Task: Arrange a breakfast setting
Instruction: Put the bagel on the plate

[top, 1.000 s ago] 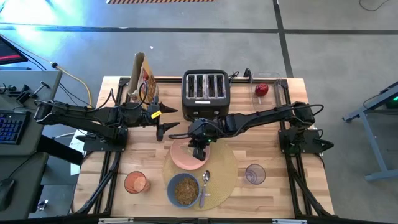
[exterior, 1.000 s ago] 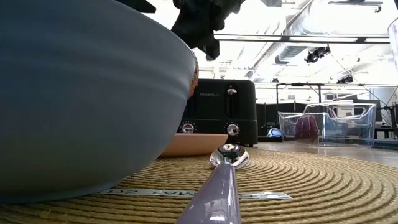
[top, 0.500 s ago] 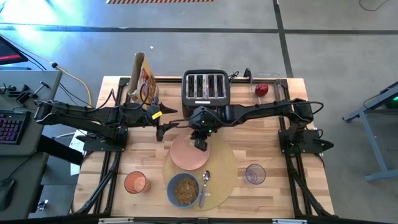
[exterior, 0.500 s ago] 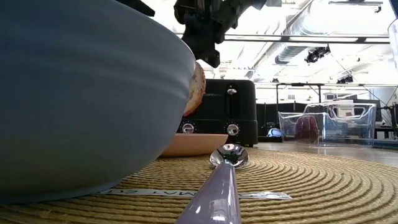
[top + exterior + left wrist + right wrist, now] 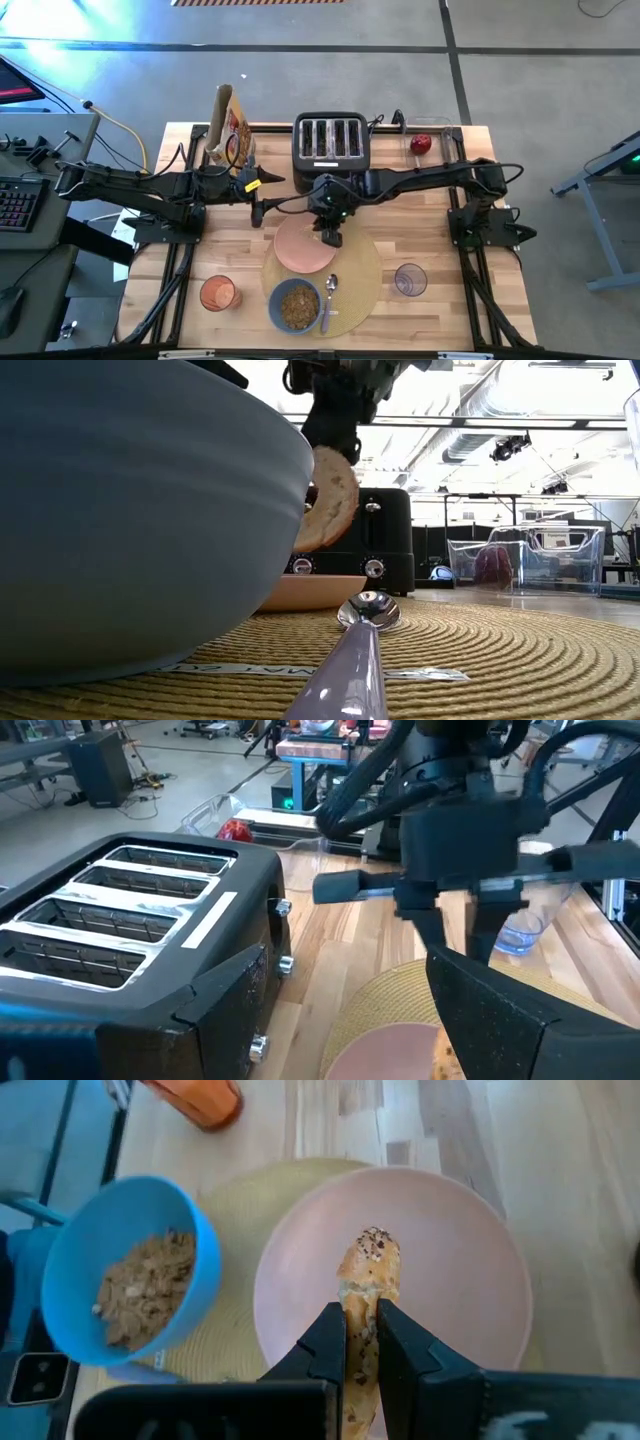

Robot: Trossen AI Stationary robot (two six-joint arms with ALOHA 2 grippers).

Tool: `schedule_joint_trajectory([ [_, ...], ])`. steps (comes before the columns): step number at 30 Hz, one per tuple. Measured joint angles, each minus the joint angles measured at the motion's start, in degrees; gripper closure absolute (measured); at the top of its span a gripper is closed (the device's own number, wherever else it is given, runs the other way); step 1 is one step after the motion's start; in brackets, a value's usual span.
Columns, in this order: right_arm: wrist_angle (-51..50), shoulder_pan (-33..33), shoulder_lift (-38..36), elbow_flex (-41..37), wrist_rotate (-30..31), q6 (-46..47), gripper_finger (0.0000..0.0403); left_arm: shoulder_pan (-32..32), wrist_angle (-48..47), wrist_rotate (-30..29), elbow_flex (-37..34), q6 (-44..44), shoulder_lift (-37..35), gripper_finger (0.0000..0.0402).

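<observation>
Right gripper [image 5: 361,1342] pinches the bagel [image 5: 366,1275] edge-on between nearly closed fingers, hanging above the pink plate [image 5: 450,1250] on the placemat [image 5: 235,1195].

Right hand [image 5: 361,1342] closed mid-table; left hand [image 5: 262,204] alongside, idle.
</observation>
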Motion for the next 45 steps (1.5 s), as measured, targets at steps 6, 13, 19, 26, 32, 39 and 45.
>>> schedule_joint_trajectory([
  [6, -0.8, 0.6, -2.6, 0.0, 0.0, -1.4, 0.0390, 0.0, 0.2, 0.0, 0.0, 0.0, 0.0, 0.0137],
  [13, -2.4, 0.7, -4.7, 0.0, 0.0, -2.5, 0.0390, 0.0, 0.9, 0.0, 0.0, 0.0, 0.0, 0.0137],
  [19, -2.6, 0.5, -6.6, 0.0, 0.2, -3.9, 0.0390, 0.0, 0.8, 0.0, 0.0, -7.4, 0.3, 0.0137],
  [26, -2.8, -1.1, -8.8, 0.0, 1.9, -5.4, 0.0390, 0.0, 0.5, 0.9, 0.0, -16.2, 2.6, 0.0137],
  [32, -2.2, -2.5, -10.2, 0.0, 0.9, -5.8, 0.0390, -1.3, 2.4, 4.1, 0.0, -16.5, 5.6, 0.0137],
  [39, 0.4, -2.6, -10.4, 0.0, -1.9, -5.8, 0.0390, -4.1, 6.2, 4.2, 0.0, -16.5, 9.5, 0.0137],
  [45, 2.3, -2.6, -10.4, 0.0, -3.0, -5.1, 0.0390, -6.1, 8.1, 4.1, 0.0, -16.5, 12.0, 0.0137],
])
